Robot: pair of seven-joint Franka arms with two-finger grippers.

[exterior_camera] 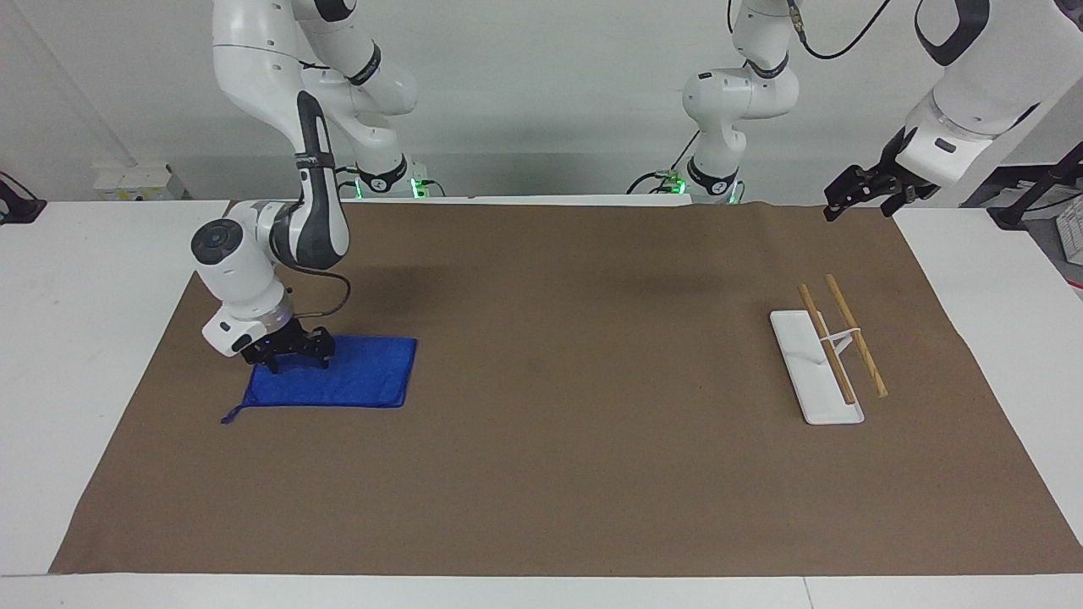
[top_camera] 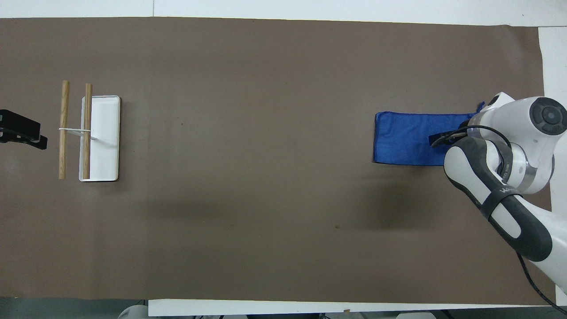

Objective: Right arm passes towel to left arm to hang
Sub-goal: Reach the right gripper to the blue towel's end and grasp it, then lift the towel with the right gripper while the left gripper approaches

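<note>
Towel: your blue towel (exterior_camera: 343, 382) lay flat at the right arm's end of the surface (exterior_camera: 541, 474).
Right tool (exterior_camera: 290, 353): spread wide, down on its middle.
Left tool (exterior_camera: 854, 193): wide, waiting.

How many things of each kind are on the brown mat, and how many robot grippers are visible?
Blue towel: 1
White rack with two wooden bars: 1
Grippers: 2, the right gripper down at the towel, the left gripper waiting near the rack's end
Total: 4
</note>
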